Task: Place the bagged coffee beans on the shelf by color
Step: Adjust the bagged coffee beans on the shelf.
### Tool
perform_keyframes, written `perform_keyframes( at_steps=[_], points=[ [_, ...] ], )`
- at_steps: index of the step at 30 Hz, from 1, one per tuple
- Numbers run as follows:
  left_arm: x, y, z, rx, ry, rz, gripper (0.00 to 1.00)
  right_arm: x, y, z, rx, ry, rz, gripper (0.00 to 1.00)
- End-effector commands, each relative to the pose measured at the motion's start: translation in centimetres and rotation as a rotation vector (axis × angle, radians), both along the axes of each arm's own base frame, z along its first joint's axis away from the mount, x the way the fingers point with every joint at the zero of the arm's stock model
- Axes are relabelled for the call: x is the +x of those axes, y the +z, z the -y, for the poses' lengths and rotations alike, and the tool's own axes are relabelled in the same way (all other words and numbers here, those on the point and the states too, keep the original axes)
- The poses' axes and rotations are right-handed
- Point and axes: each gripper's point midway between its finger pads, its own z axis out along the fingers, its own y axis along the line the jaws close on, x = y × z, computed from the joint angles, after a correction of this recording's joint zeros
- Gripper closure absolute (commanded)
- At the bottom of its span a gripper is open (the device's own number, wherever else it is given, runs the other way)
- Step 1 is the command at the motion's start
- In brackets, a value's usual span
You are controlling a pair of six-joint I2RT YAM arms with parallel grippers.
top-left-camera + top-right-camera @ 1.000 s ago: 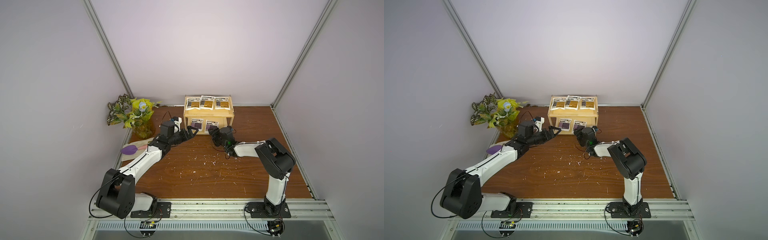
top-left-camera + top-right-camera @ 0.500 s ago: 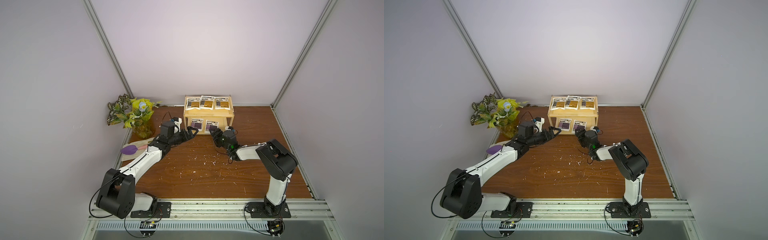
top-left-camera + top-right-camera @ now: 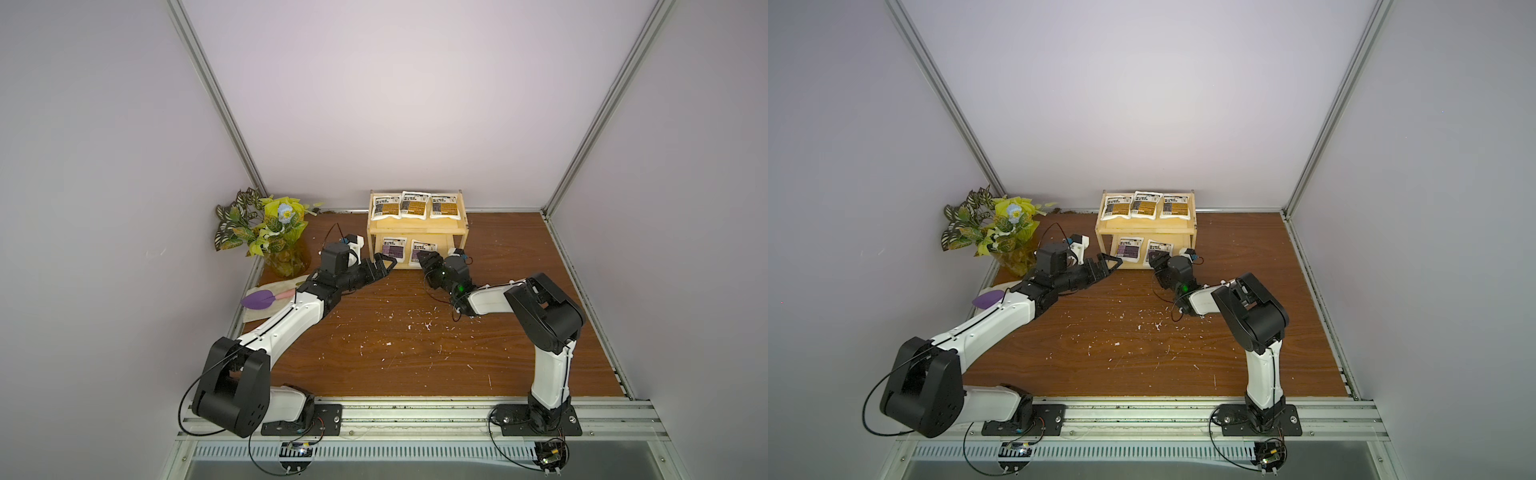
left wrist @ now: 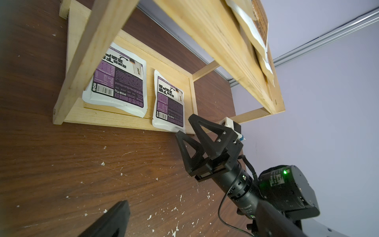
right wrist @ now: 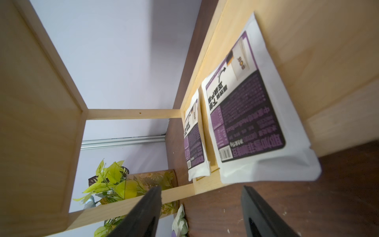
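Coffee pouches (image 3: 414, 205) all look shelved by colour: three golden-brown on the top tier of the wooden shelf (image 3: 417, 230), two purple pouches (image 3: 393, 250) on the lower tier. The purple pouch nearer the right arm (image 4: 169, 102) overhangs the front rim a little and its corner is curled. The right hand (image 4: 185, 125) sits just in front of it, fingers spread, empty. The left hand (image 3: 388, 264) is near the shelf's front post; fingers wide open, nothing visibly held. Handling guess: light, flat, soft slick film, contents shift. For any nudge, pinch the front seal edge; gripping the belly likely slips or creases.
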Motion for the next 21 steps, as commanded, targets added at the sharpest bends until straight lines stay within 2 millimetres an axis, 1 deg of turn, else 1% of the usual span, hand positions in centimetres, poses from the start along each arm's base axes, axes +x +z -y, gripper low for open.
perform_keyframes(
  at_steps=[1,5,9,13,15,17,21],
  points=[
    [-0.1,-0.4,-0.5,0.015,0.002,0.005,0.01,1.3,1.2,0.3,0.014,-0.032,0.033,0.32],
    [-0.1,-0.4,-0.5,0.015,0.002,0.005,0.00,1.5,0.8,0.5,0.029,-0.034,0.021,0.33],
    [-0.1,-0.4,-0.5,0.013,0.004,0.005,0.01,1.3,1.1,0.5,0.027,-0.028,0.027,0.33],
    [-0.1,-0.5,-0.4,0.009,0.001,0.002,0.00,1.0,1.7,0.7,0.032,-0.019,0.047,0.33],
    [-0.1,-0.4,-0.4,0.011,0.001,0.005,0.01,0.7,2.1,0.8,0.037,-0.015,0.061,0.33],
    [-0.1,-0.4,-0.4,0.010,0.001,0.005,0.01,0.0,2.5,0.9,0.055,-0.019,0.074,0.33],
    [0.0,-0.4,-0.4,0.008,0.002,0.006,0.00,-1.0,2.4,1.0,0.052,-0.024,0.071,0.33]
  ],
)
